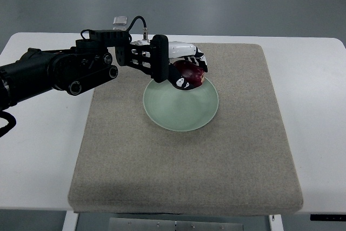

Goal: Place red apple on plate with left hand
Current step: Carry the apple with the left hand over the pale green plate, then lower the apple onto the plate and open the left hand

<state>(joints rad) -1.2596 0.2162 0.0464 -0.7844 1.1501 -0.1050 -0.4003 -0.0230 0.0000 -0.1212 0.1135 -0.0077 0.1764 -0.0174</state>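
Now the left hand point(184, 68) has its fingers clamped around the red apple point(189, 72), holding it over the far rim of the pale green plate point(181, 109) just beneath, apparently ready for release.

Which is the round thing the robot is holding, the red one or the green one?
The red one, the apple. The left hand has its fingers around it. The green plate just lies on the mat underneath.
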